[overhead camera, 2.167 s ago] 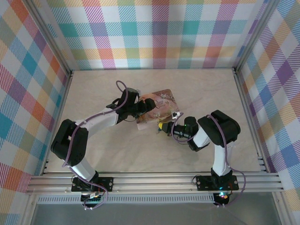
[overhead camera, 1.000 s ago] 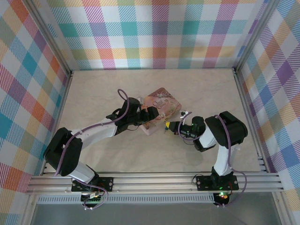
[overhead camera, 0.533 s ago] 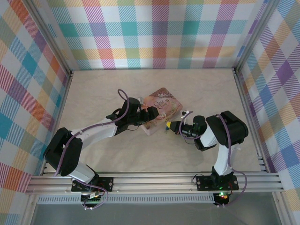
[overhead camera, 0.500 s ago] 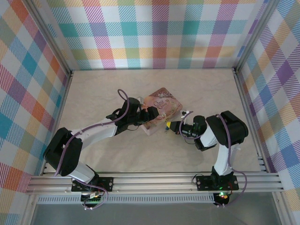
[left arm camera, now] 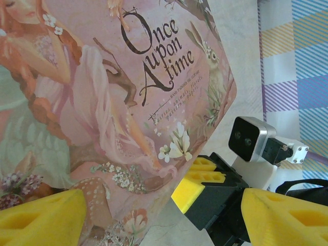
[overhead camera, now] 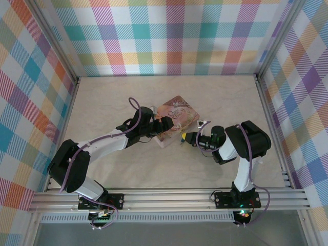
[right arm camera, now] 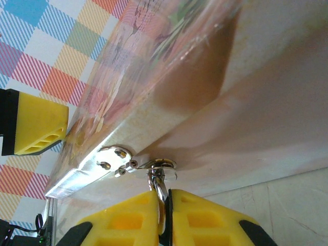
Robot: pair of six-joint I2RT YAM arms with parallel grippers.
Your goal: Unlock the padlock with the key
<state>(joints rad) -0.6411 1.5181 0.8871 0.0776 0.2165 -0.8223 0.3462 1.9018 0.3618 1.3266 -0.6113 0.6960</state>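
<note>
Pink illustrated tin box [left arm camera: 102,102] braced with left gripper [left arm camera: 164,218] (couldn't tell if clenched), tiny silvery-shackled padlock [right arm camera: 160,177] pinched in right gripper [right arm camera: 165,210], probably steadying for unlocking.

Bright, even light falls from above on the pale desk [overhead camera: 102,107], leaving only faint, soft shadows under the arms [overhead camera: 110,138]. From the left wrist, lettering on the pink tin [left arm camera: 128,92] is crisp, while the yellow pads [left arm camera: 36,218] of the left tool [left arm camera: 164,205] blur. From the right wrist, the tin's side smears, glare streaks its metal edge, the padlock [right arm camera: 160,177] glints, and a brown shadow spreads beside it.
</note>
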